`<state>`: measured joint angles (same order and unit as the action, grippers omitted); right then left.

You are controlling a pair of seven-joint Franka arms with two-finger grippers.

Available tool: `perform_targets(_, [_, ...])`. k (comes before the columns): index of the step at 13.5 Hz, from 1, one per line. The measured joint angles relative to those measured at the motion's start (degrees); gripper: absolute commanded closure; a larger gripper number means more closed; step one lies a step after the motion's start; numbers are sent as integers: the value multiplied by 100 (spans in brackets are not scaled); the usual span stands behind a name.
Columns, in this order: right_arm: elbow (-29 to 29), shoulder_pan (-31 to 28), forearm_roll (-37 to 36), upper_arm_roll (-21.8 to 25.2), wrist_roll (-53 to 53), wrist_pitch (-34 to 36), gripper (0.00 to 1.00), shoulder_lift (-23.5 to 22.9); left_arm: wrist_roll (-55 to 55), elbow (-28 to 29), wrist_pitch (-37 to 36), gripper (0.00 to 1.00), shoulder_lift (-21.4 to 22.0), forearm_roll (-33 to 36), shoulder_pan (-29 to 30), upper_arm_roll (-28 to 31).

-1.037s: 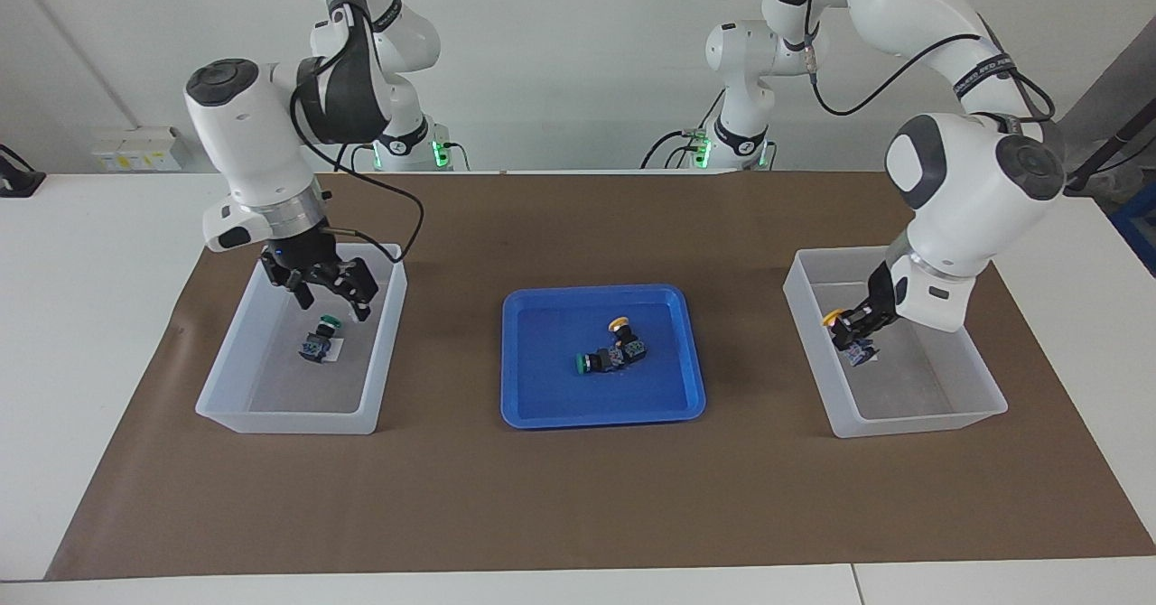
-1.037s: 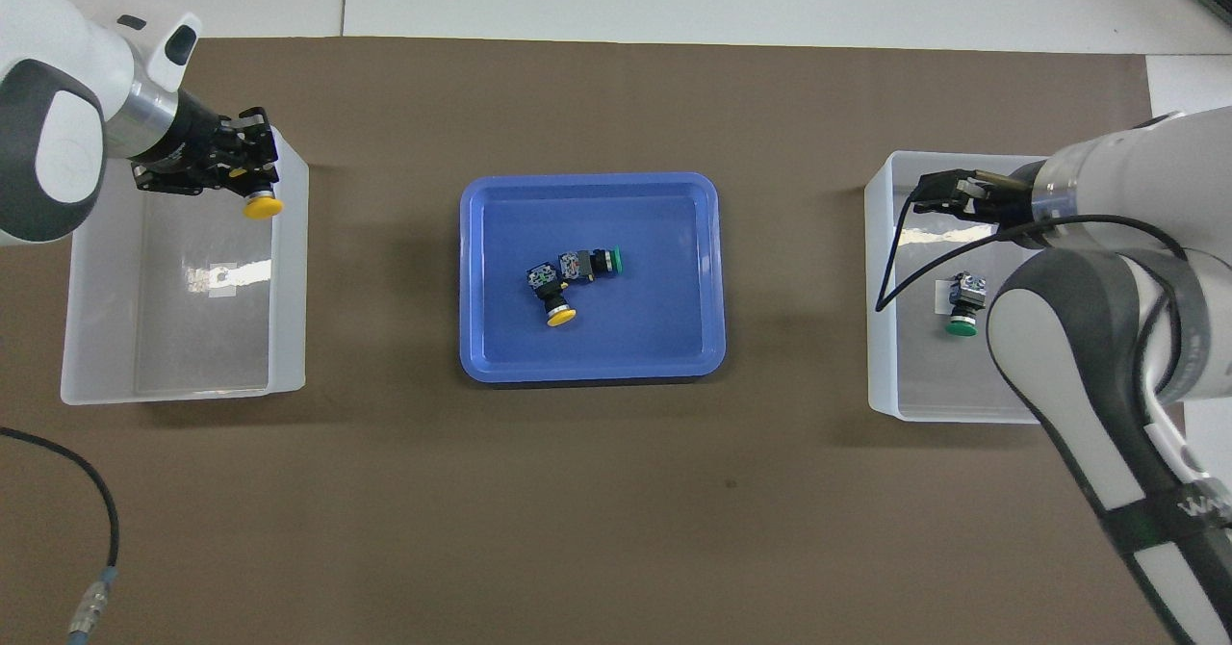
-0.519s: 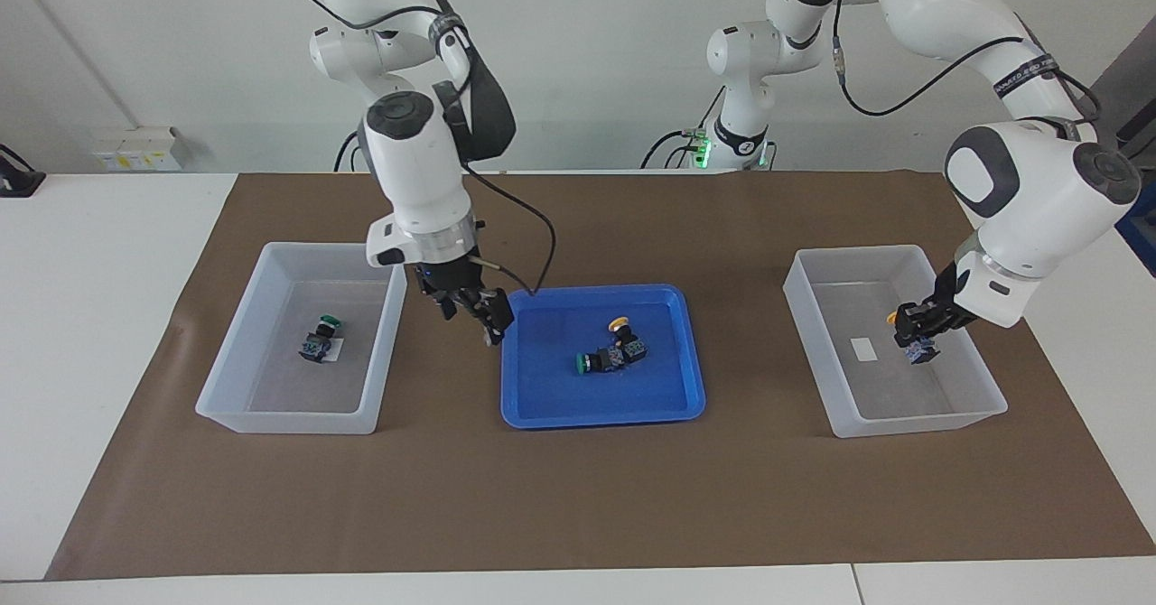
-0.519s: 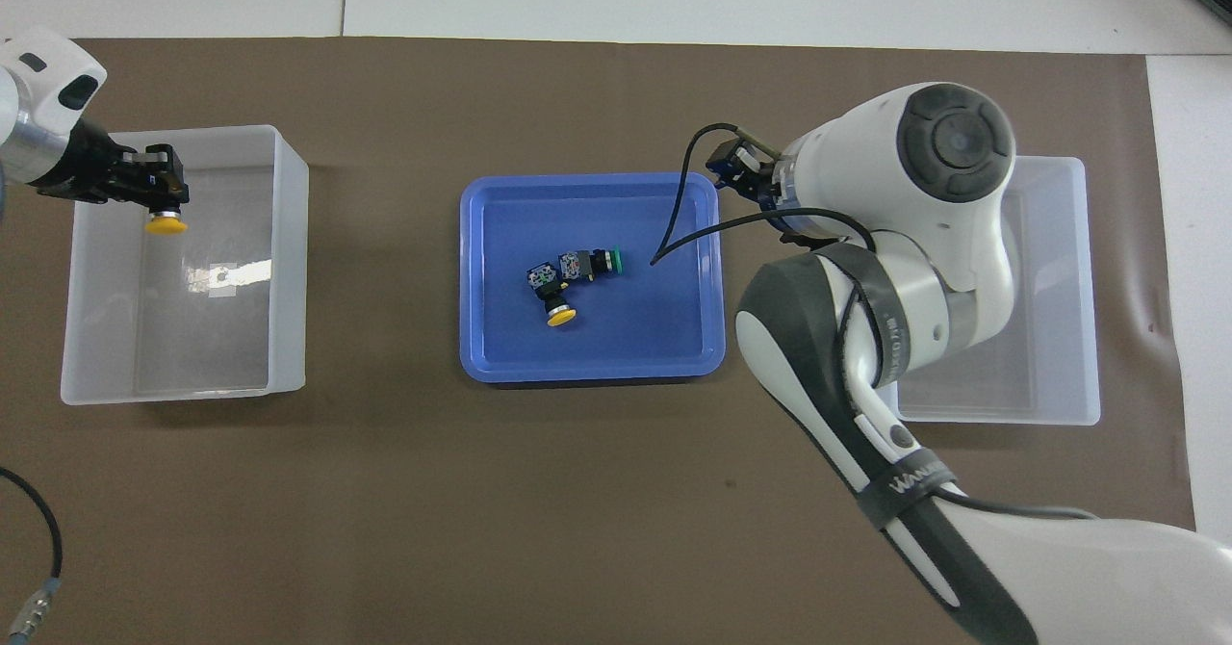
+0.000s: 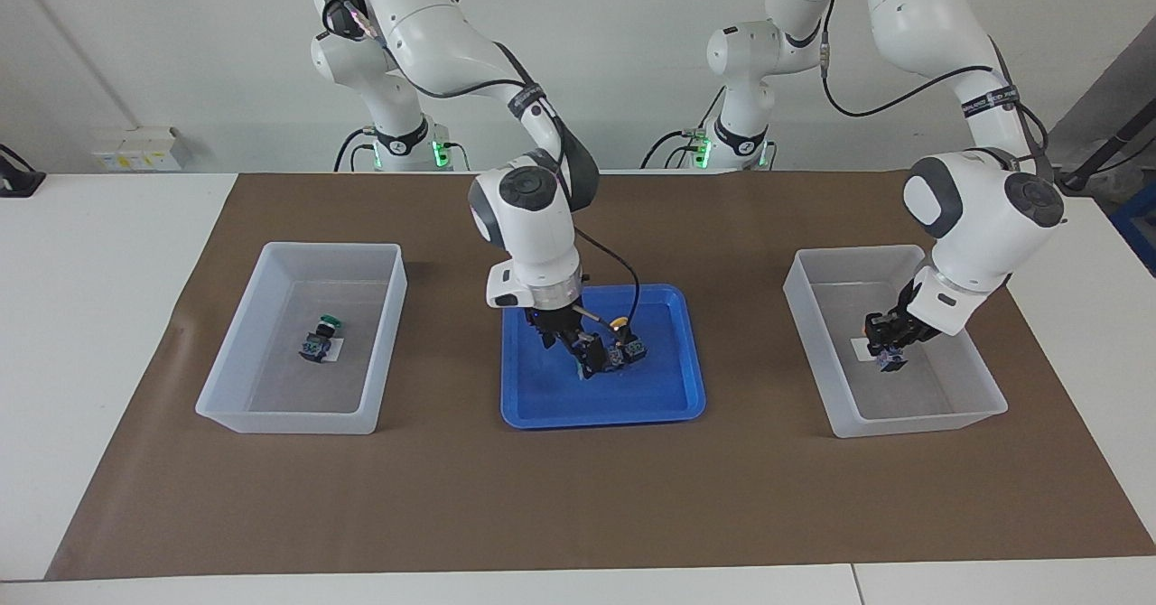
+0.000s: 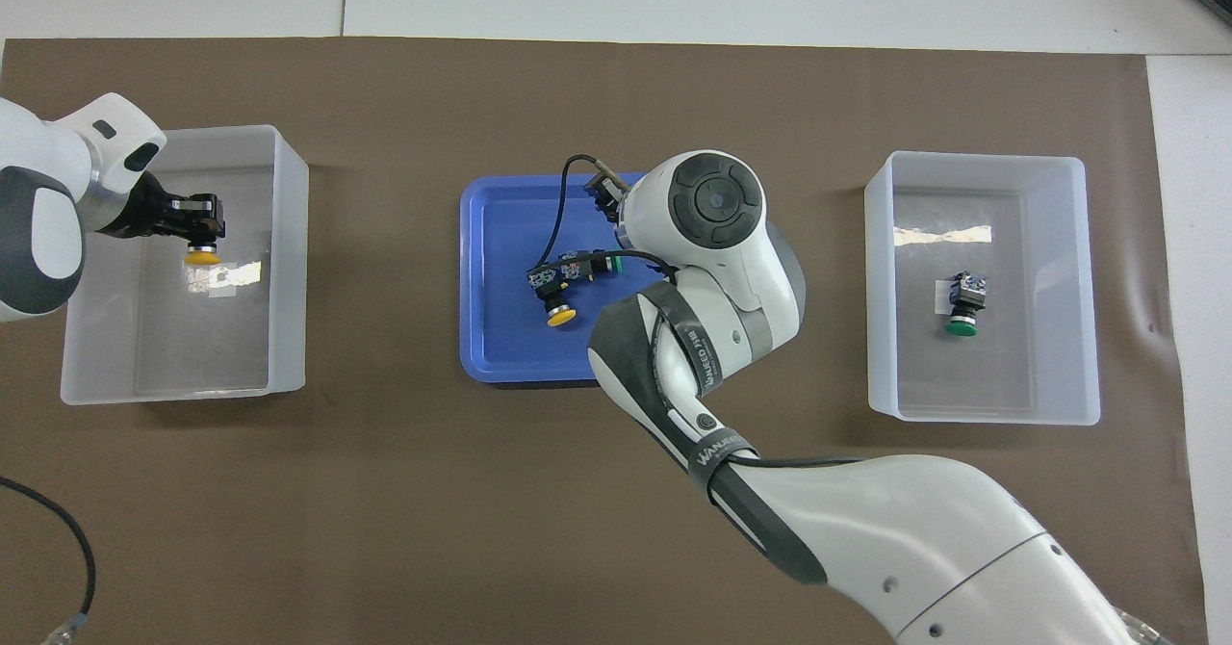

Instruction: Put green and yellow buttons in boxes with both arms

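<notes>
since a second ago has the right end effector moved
Yes: from over the box at the right arm's end, the right end effector has moved to the blue tray.

The bench (image 5: pixel 90 316) is white, covered by a plain brown mat (image 5: pixel 578 497). A bright-blue tray (image 5: pixel 533 406) holds a yellow-capped button (image 6: pixel 558 313) and a green-capped button (image 6: pixel 602 262), both with black bodies and bluish-grey bases. Two translucent whitish boxes carry small white labels: one (image 5: pixel 298 415) contains a green-capped button (image 5: pixel 321 336), the other (image 5: pixel 903 420) has a yellow-capped button (image 6: pixel 202 255) over it. The arms are white with grey joints; their fingers are black.
</notes>
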<state>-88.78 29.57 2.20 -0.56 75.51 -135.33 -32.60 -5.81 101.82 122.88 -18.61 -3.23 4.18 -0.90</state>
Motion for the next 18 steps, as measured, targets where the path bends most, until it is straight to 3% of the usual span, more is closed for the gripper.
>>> perform_targets(9, [-64, 155, 196, -3, 104, -363, 0, -315, -76, 698, 1096, 96, -139, 2, -161, -60])
perform_targets(11, [-198, 156, 199, -5, 104, -499, 9, -321, -78, 824, 1276, 96, -160, 2, -166, -57])
perform_targets(12, [-237, 158, 211, -13, 105, -530, 15, -321, -79, 853, 1305, 95, -163, 2, -166, -55])
perform_targets(14, [-282, 163, 236, -56, 105, -535, 40, -321, -81, 873, 1347, 93, -163, 2, -166, -54])
perform_targets(15, [-289, 168, 236, -65, 107, -535, 57, -317, -82, 879, 1360, 93, -163, 2, -166, -54])
perform_targets(16, [-290, 170, 237, -67, 107, -534, 87, -309, -82, 887, 1374, 91, -162, 2, -166, -53])
perform_targets(17, [-288, 170, 242, -71, 107, -535, 100, -307, -82, 898, 1398, 82, -162, 2, -166, -52])
perform_targets(18, [-287, 170, 242, -72, 107, -532, 100, -303, -82, 914, 1443, 68, -161, 2, -166, -51])
